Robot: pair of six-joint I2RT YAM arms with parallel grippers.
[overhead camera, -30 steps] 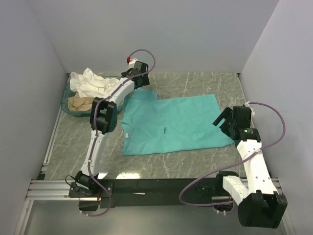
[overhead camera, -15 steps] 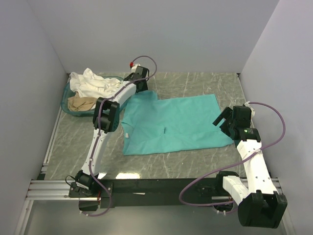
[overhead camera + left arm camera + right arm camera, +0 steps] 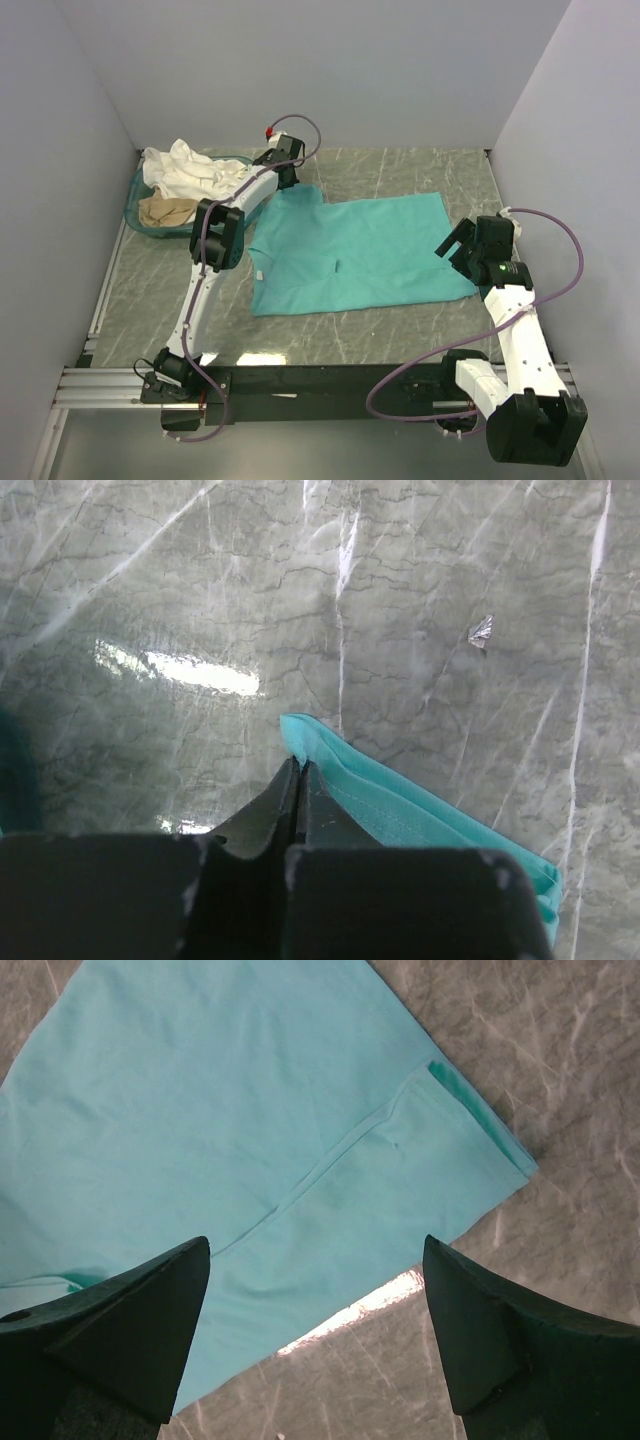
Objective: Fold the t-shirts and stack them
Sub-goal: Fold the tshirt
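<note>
Top external view: in the far left corner of the bench [image 3: 400, 170] sits an oval teal basket [image 3: 133, 218]. A crumpled white t-shirt [image 3: 185, 168] spills over its rim and a beige t-shirt [image 3: 165, 210] is bunched inside.

Just right of the basket, the left end effector [image 3: 283, 178] is down at the far left corner of the teal-green t-shirt [image 3: 350, 255]. That shirt lies spread flat across the middle of the bench. From the left wrist camera, the left end effector [image 3: 298, 770] has its fingers pressed together, and a doubled teal hem [image 3: 400, 805] comes out at their tips. It looks pinched on that corner of the cloth.

At the shirt's right edge, the right end effector [image 3: 455, 240] hovers with its fingers spread wide, holding nothing. Its wrist camera looks down on a sleeve seam and hem corner [image 3: 250, 1090], apart from the cloth.

The shirt is probably light, limp and thin. It should drape and sag from whatever point is lifted, and it may drag or bunch on the smooth marble-patterned surface. Hems and corners, where the fabric is doubled, give the surest pinch. Taking two matching corners at once would likely keep a fold edge straight, whereas a single grip risks twisting the sheet.
</note>
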